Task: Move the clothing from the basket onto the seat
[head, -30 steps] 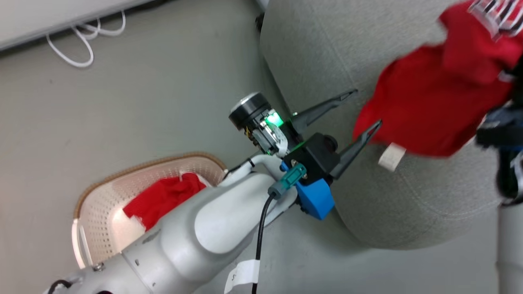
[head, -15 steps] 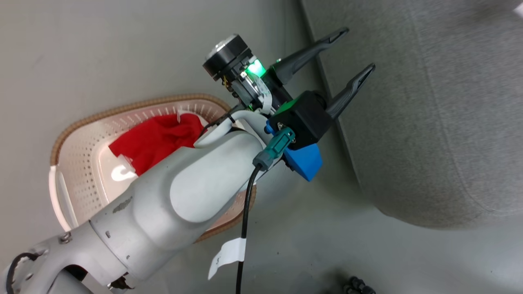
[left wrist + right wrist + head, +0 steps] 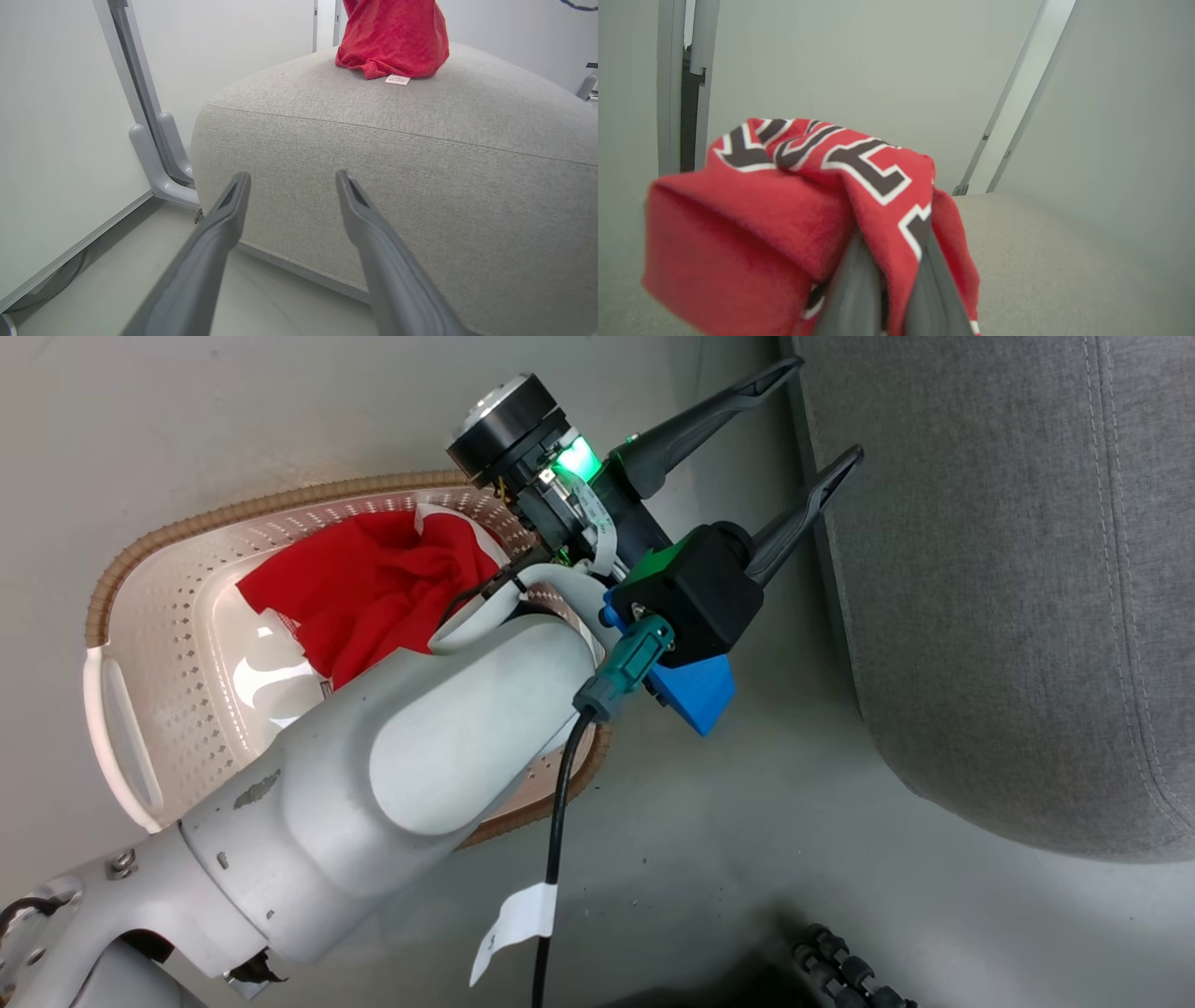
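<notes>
My right fingers [image 3: 857, 289] are clenched on the BULLS jersey [image 3: 784, 196], whose lower folds rest on top of the grey seat [image 3: 373, 163]. My left fingers [image 3: 232, 205] are spread and empty, facing the seat's side. The plain red garment [image 3: 373, 588] lies in the basket [image 3: 140, 644] on the floor.

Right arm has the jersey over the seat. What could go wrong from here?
The jersey is bunched around the jaws of the right gripper, so it may cling when they open. The left gripper, jaws open, hangs close beside the seat; swinging to the basket, it could knock either.
</notes>
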